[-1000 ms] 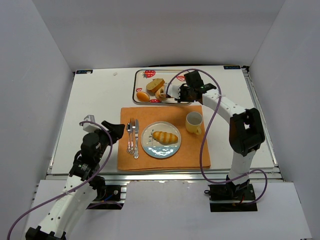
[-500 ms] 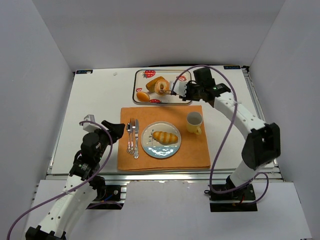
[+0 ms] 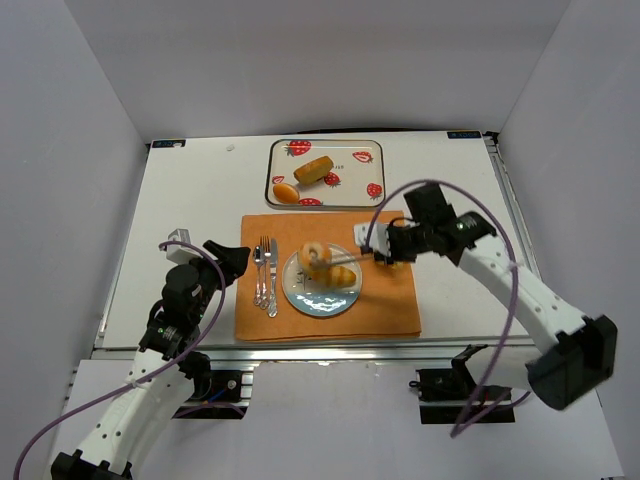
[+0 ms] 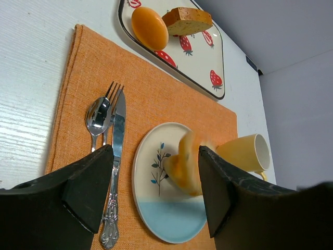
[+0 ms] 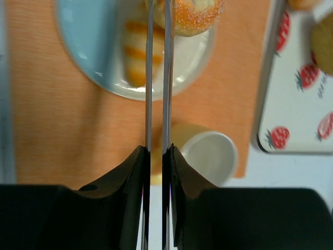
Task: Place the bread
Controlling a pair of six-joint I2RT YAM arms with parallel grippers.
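Note:
My right gripper (image 3: pixel 385 250) is shut on a pair of metal tongs (image 5: pixel 149 78). The tongs grip a round sugared bun (image 3: pixel 315 254) and hold it just over the white and blue plate (image 3: pixel 318 302). The bun shows at the tong tips in the right wrist view (image 5: pixel 190 15) and blurred in the left wrist view (image 4: pixel 187 161). A striped long roll (image 3: pixel 340 275) lies on the plate. My left gripper (image 3: pixel 225 262) is open and empty, left of the orange placemat (image 3: pixel 260 320).
A strawberry tray (image 3: pixel 350 158) at the back holds a round orange bun (image 3: pixel 286 191) and a loaf piece (image 3: pixel 314 168). A fork, spoon and knife (image 3: pixel 265 275) lie left of the plate. A yellow cup (image 5: pixel 210 156) stands under my right gripper.
My right arm swung from the tray toward me, carrying the round bun in the tongs to above the plate. The left arm has not moved.

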